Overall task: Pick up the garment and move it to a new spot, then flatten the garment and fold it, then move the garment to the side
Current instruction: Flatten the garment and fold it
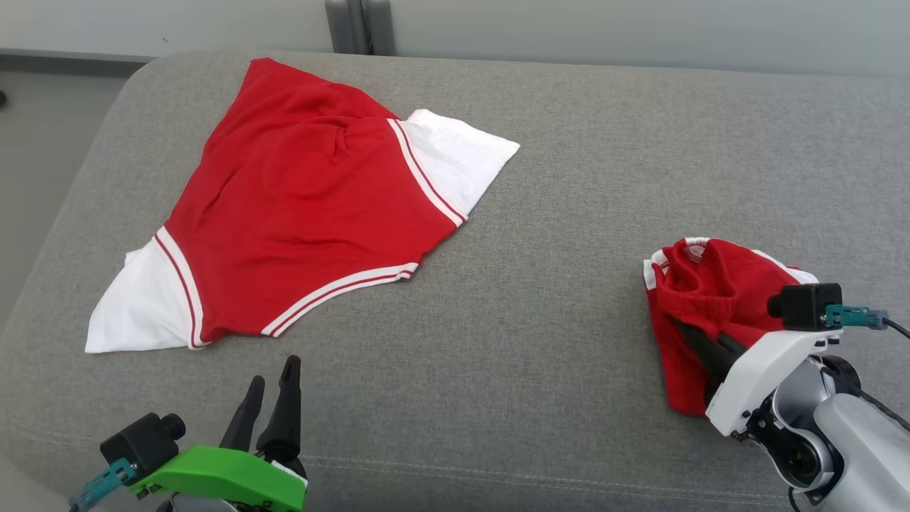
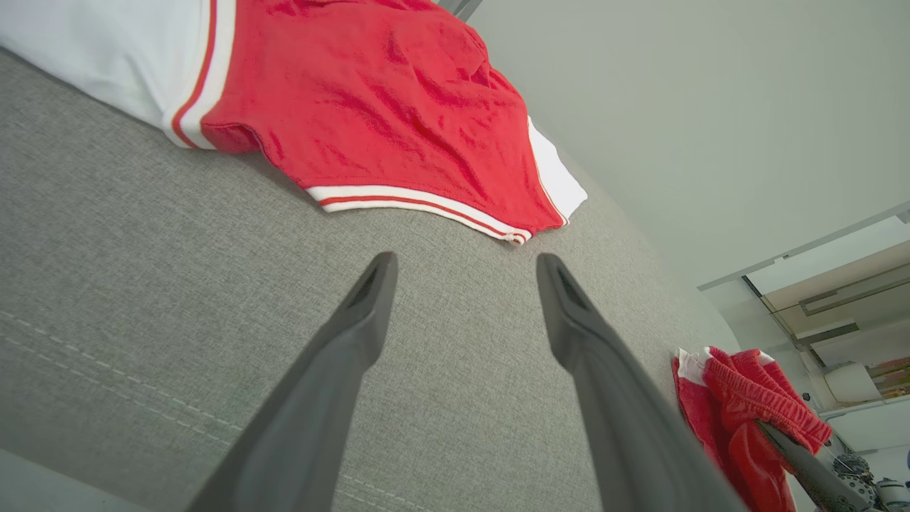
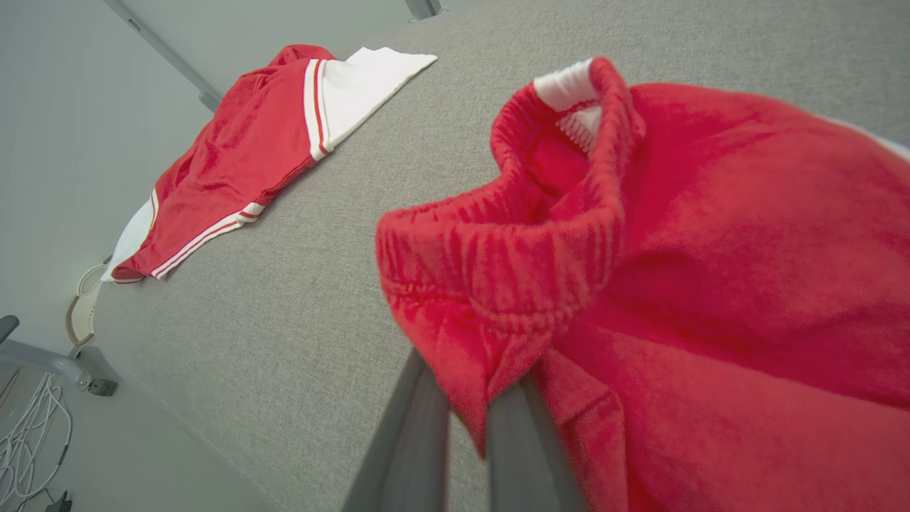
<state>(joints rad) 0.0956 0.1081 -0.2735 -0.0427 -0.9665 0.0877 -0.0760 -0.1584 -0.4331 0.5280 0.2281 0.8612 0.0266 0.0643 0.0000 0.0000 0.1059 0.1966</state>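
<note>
Right gripper (image 1: 693, 340) was clenched on the garment (image 1: 711, 284), pinching a red fold just below the elastic waistband, seen close in the right wrist view (image 3: 473, 398). The garment sat bunched on the right side of the grey cushion (image 1: 540, 213), directly ahead of my right jaws and touching them. It was well apart from the left gripper (image 1: 274, 384), which stood released over bare cushion at the near left. The right arm was plainly nearer. The heap's long axis ran roughly near to far, waistband end pointing away from me. A spread garment (image 1: 306, 206) lay flat at the far left, its long axis diagonal. I judged any free spot lay between the two
</note>
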